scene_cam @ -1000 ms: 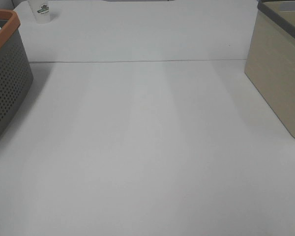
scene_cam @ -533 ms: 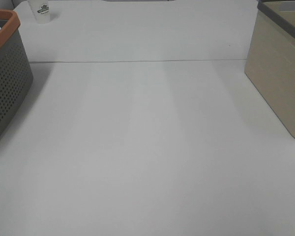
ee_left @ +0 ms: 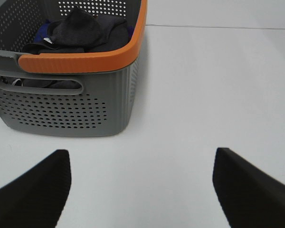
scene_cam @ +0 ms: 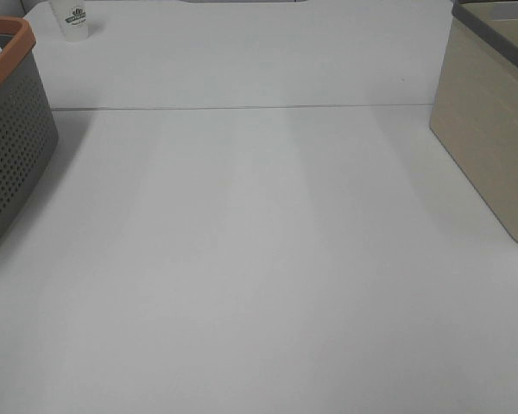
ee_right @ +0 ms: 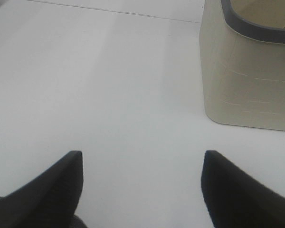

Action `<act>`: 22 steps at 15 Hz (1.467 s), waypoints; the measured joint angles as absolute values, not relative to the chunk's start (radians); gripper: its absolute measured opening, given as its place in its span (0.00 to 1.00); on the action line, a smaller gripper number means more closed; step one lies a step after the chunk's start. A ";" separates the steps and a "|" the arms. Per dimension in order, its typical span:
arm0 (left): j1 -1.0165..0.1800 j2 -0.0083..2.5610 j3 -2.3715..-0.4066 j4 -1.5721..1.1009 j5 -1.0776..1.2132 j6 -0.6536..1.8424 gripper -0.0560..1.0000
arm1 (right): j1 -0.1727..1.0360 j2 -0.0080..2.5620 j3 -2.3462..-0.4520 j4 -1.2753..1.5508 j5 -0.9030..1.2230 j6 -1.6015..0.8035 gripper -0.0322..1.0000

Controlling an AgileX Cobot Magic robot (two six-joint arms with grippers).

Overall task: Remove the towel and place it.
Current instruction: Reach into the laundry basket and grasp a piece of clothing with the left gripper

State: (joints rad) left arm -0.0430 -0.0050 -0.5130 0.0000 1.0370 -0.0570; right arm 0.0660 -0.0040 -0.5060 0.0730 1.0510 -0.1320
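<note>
The towel (ee_left: 88,32), dark charcoal and bunched up, lies inside the grey perforated basket with an orange rim (ee_left: 80,61); a small pale tag shows on it. In the exterior high view the basket (scene_cam: 9,147) stands at the left edge and its contents are hidden. My left gripper (ee_left: 140,190) is open over the bare table, a short way in front of the basket. Beside the beige bin (ee_right: 247,71), my right gripper (ee_right: 142,190) is also open above the table, holding nothing. Neither gripper appears in the exterior high view.
The beige bin with a dark rim (scene_cam: 492,129) stands at the right edge. A small white cup (scene_cam: 72,19) sits at the far left back. A seam (scene_cam: 242,108) runs across the white table. Something blue lies beside the towel in the basket.
</note>
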 joint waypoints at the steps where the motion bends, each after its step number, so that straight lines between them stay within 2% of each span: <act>1: -0.043 -0.005 -0.513 0.000 1.037 -0.057 0.77 | 0.066 -0.004 -0.506 0.073 1.051 -0.132 0.71; 22: -0.043 -0.005 -0.513 0.005 1.037 -0.057 0.77 | 0.066 -0.004 -0.506 0.073 1.051 -0.132 0.71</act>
State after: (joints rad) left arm -0.0430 -0.0050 -0.5130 0.0050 1.0370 -0.0570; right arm 0.0660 -0.0040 -0.5060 0.0730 1.0510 -0.1320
